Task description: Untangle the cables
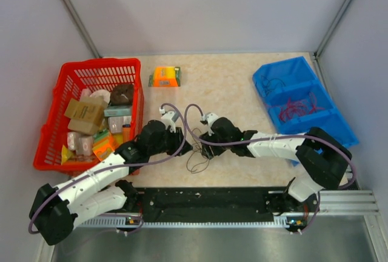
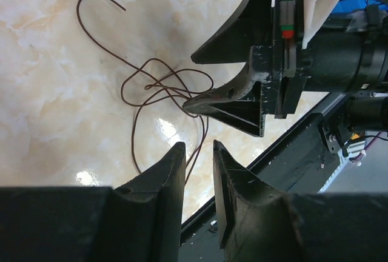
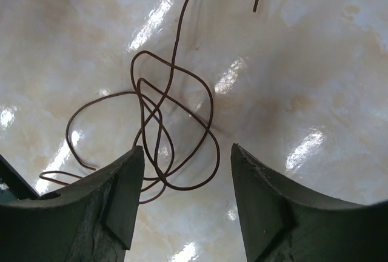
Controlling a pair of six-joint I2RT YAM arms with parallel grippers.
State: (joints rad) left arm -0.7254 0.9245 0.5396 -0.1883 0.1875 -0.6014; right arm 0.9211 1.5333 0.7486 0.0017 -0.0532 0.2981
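Observation:
The cables [image 1: 197,160] lie as one thin dark brown tangle of loops on the beige table, between the two grippers. The same cables [image 2: 163,86] show in the left wrist view, where one strand runs down toward my left gripper [image 2: 198,145]. Its jaws stand a narrow gap apart and grip nothing. My left gripper [image 1: 185,147] sits just left of the tangle. The right gripper [image 3: 186,151] is open above the cables [image 3: 176,110], with the lower loops lying between its fingertips. One of its fingers [image 2: 224,101] touches the tangle's right side.
A red basket [image 1: 60,92] full of packaged items stands at the left. An orange packet [image 1: 165,75] lies beside it on the table. At the right, a blue bin [image 1: 291,68] holds red and dark wires [image 1: 300,107]. A black rail [image 1: 206,198] runs along the near edge.

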